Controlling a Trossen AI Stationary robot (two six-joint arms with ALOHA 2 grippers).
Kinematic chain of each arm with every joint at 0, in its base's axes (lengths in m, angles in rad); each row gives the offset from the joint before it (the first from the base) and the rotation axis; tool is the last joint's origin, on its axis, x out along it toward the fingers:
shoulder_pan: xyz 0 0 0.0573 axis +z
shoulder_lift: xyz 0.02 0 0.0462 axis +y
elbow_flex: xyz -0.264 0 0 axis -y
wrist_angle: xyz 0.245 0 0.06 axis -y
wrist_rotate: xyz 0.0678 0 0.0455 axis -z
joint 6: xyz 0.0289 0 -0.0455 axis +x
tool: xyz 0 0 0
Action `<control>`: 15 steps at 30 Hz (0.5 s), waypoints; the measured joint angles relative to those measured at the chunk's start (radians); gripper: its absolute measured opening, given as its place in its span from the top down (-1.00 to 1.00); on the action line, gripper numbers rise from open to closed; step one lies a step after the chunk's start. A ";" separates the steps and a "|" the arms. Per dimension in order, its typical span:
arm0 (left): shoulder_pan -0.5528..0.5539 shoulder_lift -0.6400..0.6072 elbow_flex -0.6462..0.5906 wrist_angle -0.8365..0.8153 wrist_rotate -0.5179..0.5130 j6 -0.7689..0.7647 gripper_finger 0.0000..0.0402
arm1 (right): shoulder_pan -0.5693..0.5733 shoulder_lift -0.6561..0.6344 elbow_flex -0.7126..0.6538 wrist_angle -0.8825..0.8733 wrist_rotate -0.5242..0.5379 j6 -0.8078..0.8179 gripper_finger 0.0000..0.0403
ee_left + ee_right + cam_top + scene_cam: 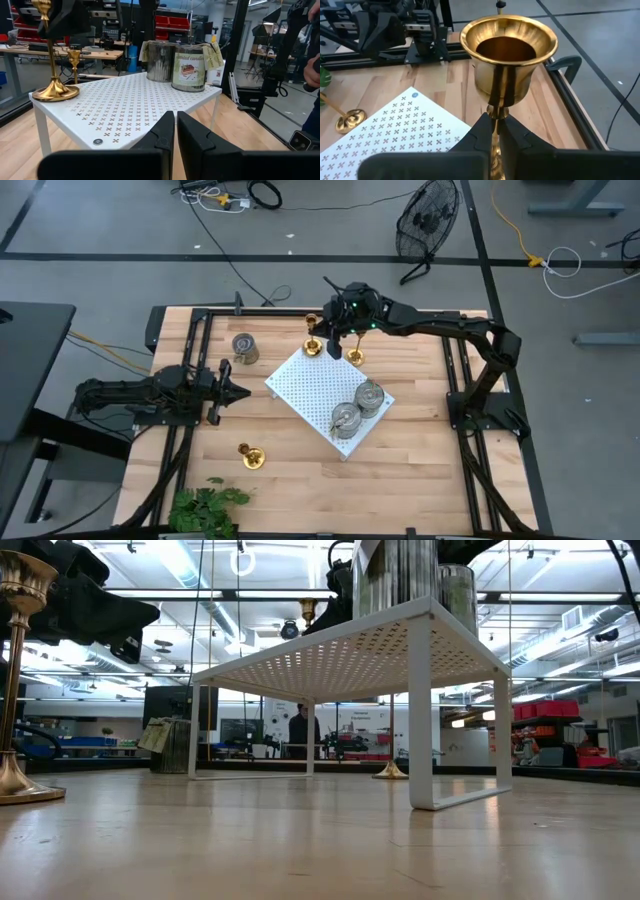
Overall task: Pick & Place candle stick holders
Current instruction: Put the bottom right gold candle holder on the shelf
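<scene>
Now | right fingers (494,131) grip brass holder (507,60) over board (330,395) | left fingers (176,131) closed, empty

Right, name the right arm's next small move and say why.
Probably open and lift clear. The right end effector is shut on a brass holder, whose base already seems to rest on the white board, so releasing looks due.

Both arms are matte black, built of jointed tubular links. The right arm's wrist (352,304) carries small green lights. Each end effector's fingers (192,137) are black, smooth and wedge-shaped.
</scene>
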 joint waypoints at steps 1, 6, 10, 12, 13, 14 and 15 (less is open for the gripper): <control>0.000 0.000 0.000 0.000 0.000 0.000 0.87 | -0.002 0.000 -0.002 0.001 -0.002 -0.002 0.92; 0.000 0.000 0.000 0.000 0.000 0.000 0.87 | -0.005 -0.003 -0.004 -0.003 -0.016 -0.004 0.92; 0.000 0.000 0.000 0.000 0.000 0.000 0.87 | -0.007 -0.018 -0.006 -0.017 -0.015 -0.007 0.92; 0.000 0.000 0.000 0.000 0.000 0.000 0.87 | -0.008 -0.027 -0.007 -0.023 -0.016 -0.007 0.92; 0.000 0.000 0.000 0.000 0.000 0.000 0.87 | -0.008 -0.032 -0.007 -0.022 -0.016 -0.007 0.92; 0.000 0.000 0.000 0.000 0.000 0.000 0.87 | -0.008 -0.037 -0.007 -0.021 -0.016 -0.008 0.92; 0.000 0.000 0.000 0.000 0.000 0.000 0.87 | -0.008 -0.043 -0.007 -0.019 -0.016 -0.011 0.92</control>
